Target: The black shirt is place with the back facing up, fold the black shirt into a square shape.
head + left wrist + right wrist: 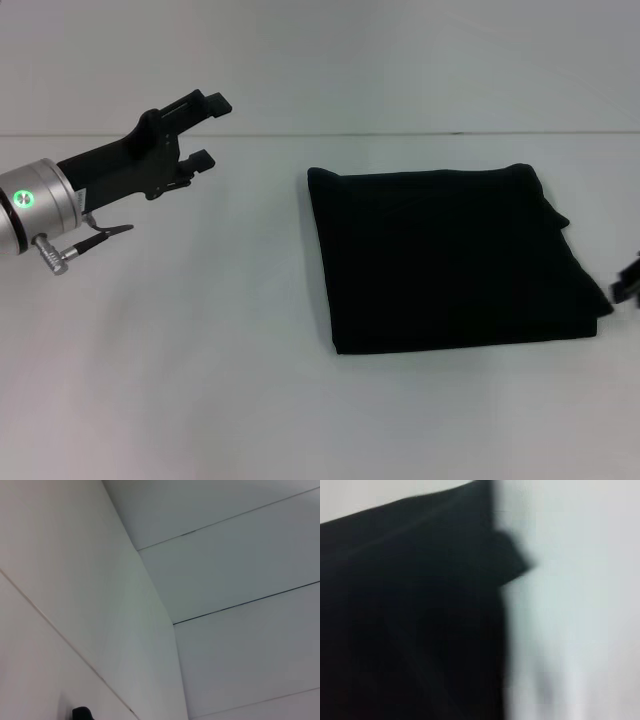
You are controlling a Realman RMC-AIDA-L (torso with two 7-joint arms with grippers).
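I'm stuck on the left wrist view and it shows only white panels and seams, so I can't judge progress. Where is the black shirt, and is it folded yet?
Observer: The black shirt lies on the white table right of centre, already folded into a compact, roughly square block.
Operator: Where is my left pincer relative to it?
Observer: The left pincer is raised off to the left, well apart from the shirt, fingers open and holding nothing.
Operator: And the right one?
Observer: Only a sliver of the right pincer shows at the frame's right edge, beside the shirt's right side; whether it touches the cloth can't be told.
Operator: Any loose bits?
Observer: In the right wrist view a small fabric corner juts out past the shirt's edge.
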